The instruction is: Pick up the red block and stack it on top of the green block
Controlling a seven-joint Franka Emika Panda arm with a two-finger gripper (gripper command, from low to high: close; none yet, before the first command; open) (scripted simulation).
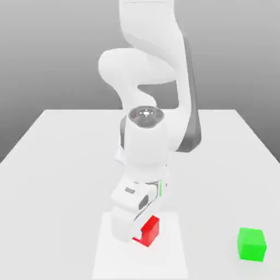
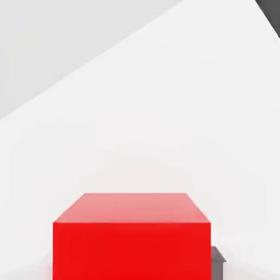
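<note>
The red block (image 1: 150, 232) sits on the white table (image 1: 65, 164) near its front edge, partly covered by my hand. My gripper (image 1: 140, 234) is down around it and shut on the red block. In the hand view the red block (image 2: 131, 240) looms close, with a dark fingertip (image 2: 217, 261) against its side. The green block (image 1: 251, 244) rests on the table toward the exterior view's right, about level with the red one and well apart from it.
The white arm (image 1: 153, 82) rises from the middle of the table behind the hand. The table's front edge lies close to both blocks. Bare tabletop stretches between the two blocks and out to the exterior view's left.
</note>
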